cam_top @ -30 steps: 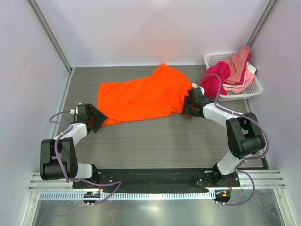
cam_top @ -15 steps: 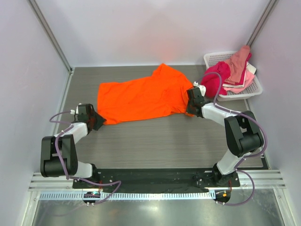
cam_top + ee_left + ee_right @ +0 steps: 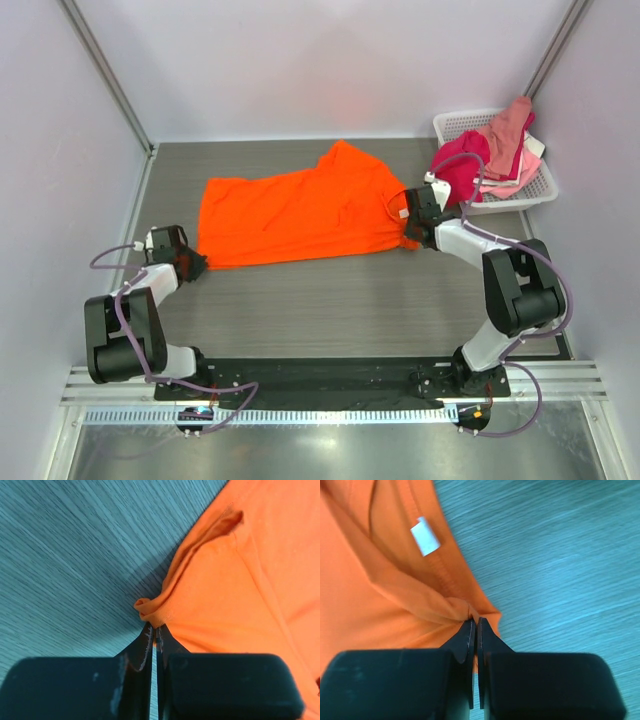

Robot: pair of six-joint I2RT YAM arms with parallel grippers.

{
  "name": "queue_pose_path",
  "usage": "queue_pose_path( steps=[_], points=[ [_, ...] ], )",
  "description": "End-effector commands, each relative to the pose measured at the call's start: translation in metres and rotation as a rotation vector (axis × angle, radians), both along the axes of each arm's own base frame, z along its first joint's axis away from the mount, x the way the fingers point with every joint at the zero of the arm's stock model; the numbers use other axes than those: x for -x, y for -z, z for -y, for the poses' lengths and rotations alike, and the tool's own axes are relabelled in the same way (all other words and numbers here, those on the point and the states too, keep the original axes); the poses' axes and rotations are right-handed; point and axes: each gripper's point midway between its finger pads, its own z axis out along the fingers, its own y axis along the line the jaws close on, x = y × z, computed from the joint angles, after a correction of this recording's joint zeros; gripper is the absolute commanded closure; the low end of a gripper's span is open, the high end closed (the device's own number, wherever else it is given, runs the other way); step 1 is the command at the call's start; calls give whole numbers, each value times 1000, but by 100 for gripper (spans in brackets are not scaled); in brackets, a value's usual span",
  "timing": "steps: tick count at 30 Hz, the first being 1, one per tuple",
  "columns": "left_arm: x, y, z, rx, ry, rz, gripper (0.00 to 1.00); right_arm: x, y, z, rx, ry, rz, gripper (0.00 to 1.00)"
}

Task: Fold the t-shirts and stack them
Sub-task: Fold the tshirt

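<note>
A bright orange t-shirt (image 3: pixel 295 210) lies spread across the grey table. My left gripper (image 3: pixel 192 264) is shut on its near-left corner, where a small bunch of cloth (image 3: pixel 150 611) is pinched between the tips. My right gripper (image 3: pixel 410 232) is shut on the shirt's right edge by the collar, and gathered fabric (image 3: pixel 455 607) meets its tips below a white label (image 3: pixel 425 535). Magenta (image 3: pixel 458 170), salmon (image 3: pixel 508 130) and pale pink (image 3: pixel 520 172) t-shirts are heaped in the basket.
A white lattice basket (image 3: pixel 538 192) stands at the back right against the wall. Walls enclose the table on the left, back and right. Bare grey tabletop (image 3: pixel 330 300) lies between the shirt and the arm bases.
Both grippers went from open to shut on the orange t-shirt. The left arm has drawn its corner left and the right its edge right, stretching the shirt flatter.
</note>
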Motion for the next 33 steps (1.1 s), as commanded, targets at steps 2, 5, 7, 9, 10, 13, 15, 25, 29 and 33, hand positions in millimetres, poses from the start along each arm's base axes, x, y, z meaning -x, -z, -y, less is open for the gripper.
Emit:
queue_pose_path(
  steps=[2, 5, 7, 9, 10, 13, 15, 25, 29, 33],
  points=[
    [1, -6, -12, -35, -7, 18, 100, -4, -21, 21, -13, 96, 78, 74],
    [0, -2, -6, -7, 18, 22, 100, 0, -21, 21, -32, 99, 73, 46],
    [2, 1, -2, 5, 28, 21, 100, 5, -28, 19, -54, 100, 91, 39],
    [1, 1, 0, 15, 35, 33, 100, 7, -45, 12, -104, 81, 134, 37],
    [1, 1, 0, 18, 36, 35, 100, 9, -50, 8, -133, 71, 144, 38],
    [1, 1, 2, 25, 44, 39, 100, 20, -72, -4, -225, 48, 205, 38],
    [2, 2, 2, 25, 43, 40, 100, 32, -71, -16, -297, 15, 211, 37],
    [5, 3, 5, 32, 46, 57, 100, 44, -49, -77, -602, -2, 224, 42],
    [7, 5, 3, 19, 34, 53, 100, 42, -23, -68, -618, 101, 254, 41],
    [9, 8, 2, 17, 29, 41, 100, 35, 1, -43, -524, 218, 256, 46]
  ],
)
